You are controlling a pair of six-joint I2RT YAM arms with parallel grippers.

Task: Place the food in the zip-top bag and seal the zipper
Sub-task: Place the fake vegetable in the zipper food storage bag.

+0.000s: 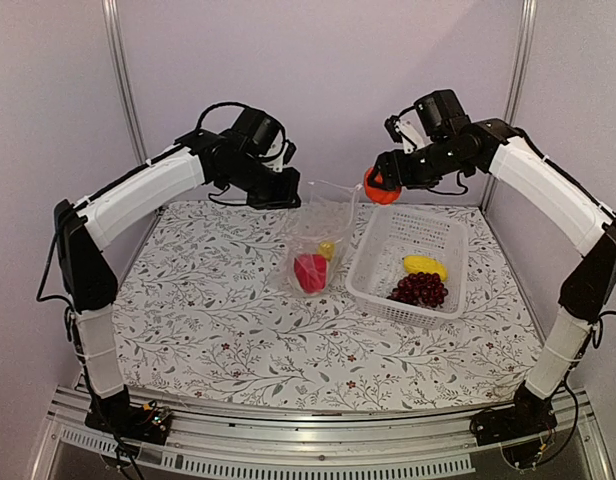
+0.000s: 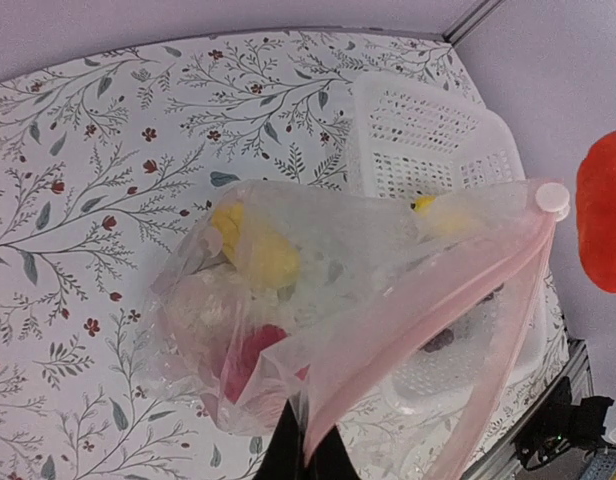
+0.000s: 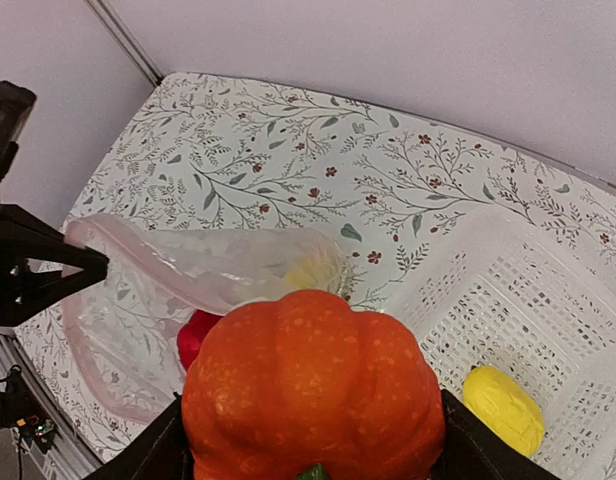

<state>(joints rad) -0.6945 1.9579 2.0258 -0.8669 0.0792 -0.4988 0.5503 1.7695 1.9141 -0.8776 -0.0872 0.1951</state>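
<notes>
The clear zip-top bag [image 1: 318, 238] hangs open over the table. My left gripper [image 2: 310, 452] is shut on its mouth edge, beside the pink zipper strip [image 2: 438, 300], with its white slider [image 2: 553, 196] at the mouth's far end. A red pepper [image 1: 310, 272] and a yellow piece [image 2: 256, 250] lie inside the bag. My right gripper [image 3: 313, 425] is shut on the ribbed orange round fruit [image 3: 313, 385], holding it in the air to the right of the bag's mouth, over the basket's far left corner, also seen as the orange fruit [image 1: 381, 187]. Another yellow piece [image 1: 425, 265] and the dark grape bunch [image 1: 419, 290] lie in the basket.
The white perforated basket [image 1: 363, 285] stands right of the bag, touching it. The floral tablecloth [image 1: 208, 320] covers the table. Walls and metal posts close in the back and both sides.
</notes>
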